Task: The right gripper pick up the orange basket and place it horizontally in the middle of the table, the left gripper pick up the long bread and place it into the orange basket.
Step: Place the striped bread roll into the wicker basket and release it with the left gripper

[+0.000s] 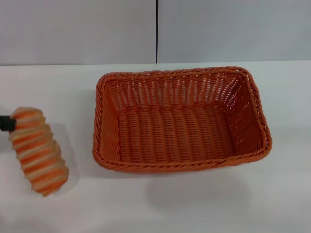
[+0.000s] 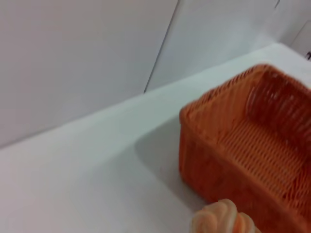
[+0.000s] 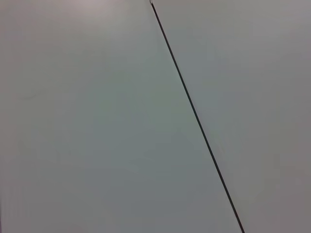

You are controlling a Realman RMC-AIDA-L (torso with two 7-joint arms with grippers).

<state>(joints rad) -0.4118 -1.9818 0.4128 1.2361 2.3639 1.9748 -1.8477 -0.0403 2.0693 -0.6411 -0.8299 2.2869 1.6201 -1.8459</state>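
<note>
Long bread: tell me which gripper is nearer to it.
Left. The left gripper is right at the long bread, at its far end, left of the orange basket. The right gripper is out of view.

The head view looks forward and down from above onto the white surface, taking in the whole orange basket at the middle, the long bread at the left edge, and the grey wall behind. The left wrist view sits low and close, facing across the surface toward that wall; it shares the basket's far left corner and the bread's tip. The right wrist view faces only wall, with a dark seam.
</note>
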